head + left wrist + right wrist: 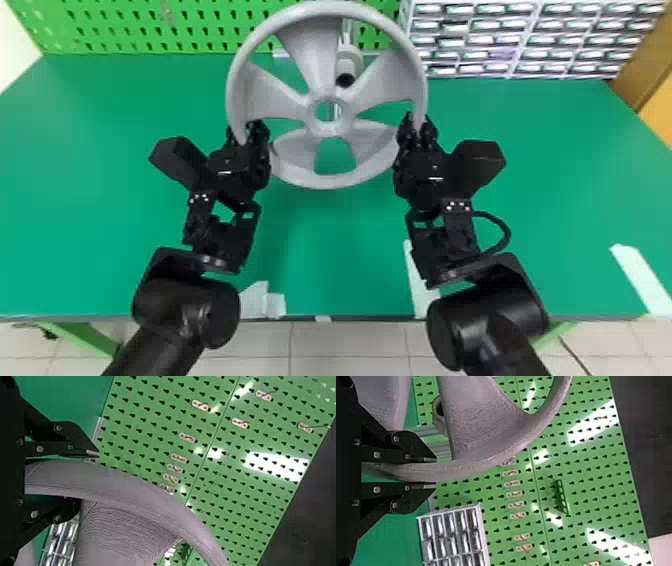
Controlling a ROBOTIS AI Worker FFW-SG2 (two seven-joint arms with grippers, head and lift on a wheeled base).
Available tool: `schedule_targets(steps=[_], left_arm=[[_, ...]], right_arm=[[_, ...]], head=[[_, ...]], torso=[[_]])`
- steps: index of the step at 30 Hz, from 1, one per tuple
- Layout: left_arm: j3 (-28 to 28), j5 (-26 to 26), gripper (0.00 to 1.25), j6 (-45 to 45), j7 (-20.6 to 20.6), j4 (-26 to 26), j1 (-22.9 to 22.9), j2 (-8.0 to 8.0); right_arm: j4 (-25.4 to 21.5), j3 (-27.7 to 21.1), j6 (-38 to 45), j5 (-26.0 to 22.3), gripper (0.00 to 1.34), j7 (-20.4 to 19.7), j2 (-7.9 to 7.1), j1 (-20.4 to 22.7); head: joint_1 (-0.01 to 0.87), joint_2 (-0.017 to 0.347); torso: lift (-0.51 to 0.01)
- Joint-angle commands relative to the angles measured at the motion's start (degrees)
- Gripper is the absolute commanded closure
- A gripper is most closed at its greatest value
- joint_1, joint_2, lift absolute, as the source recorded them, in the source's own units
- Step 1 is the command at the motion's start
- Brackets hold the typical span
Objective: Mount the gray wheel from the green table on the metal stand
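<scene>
So both claws are busy rn: the left gripper (246, 131) is narrowed down on the near left part of the gray wheel's (312, 50) rim, one finger on each side of it, and the right gripper (418, 127) has the same kind of pinch on the near right part. Both wrist views back that up, with the rim running right between the black fingers.

The wheel itself is up in front of the metal stand (348, 60), between the two arms and past their wrists, with its broad spokes fanning out from an open hub. Through the gap between the top spoke and the right one you can see the stand's rounded gray head with a dark round opening. From the head view, that opening and the hub hole don't line up, so I'd call it not mounted. Can't tell whether wheel and stand touch anywhere tho.

Further out there's the green table (100, 210) underneath, with pale tape (642, 280) near its front edge on the right and more pieces between the arms. Along the back is a green pegboard (125, 30), with little clips (199, 405) on it, plus a small green bracket (562, 498). The drawer cabinet (515, 40) full of small compartments is back right, and floor tiles (325, 345) show below the front edge
</scene>
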Motion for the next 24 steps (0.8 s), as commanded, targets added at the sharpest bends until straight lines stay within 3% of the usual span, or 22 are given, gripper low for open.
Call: schedule_targets(steps=[1,24], left_arm=[[-0.3,-0.2,0.88,-0.7,-1.0,2.1,-1.5,-0.23],[0.8,-2.3,0.88,-2.0,-4.7,9.1,-6.7,-2.78]], right_arm=[[1.6,0.1,-1.2,-0.1,1.10,0.0,0.06,-0.9],[7.1,-1.7,-4.2,1.0,1.10,0.0,0.85,-4.1]], head=[[0.868,0.052],[0.868,0.052]], torso=[[-0.093],[-0.093]])
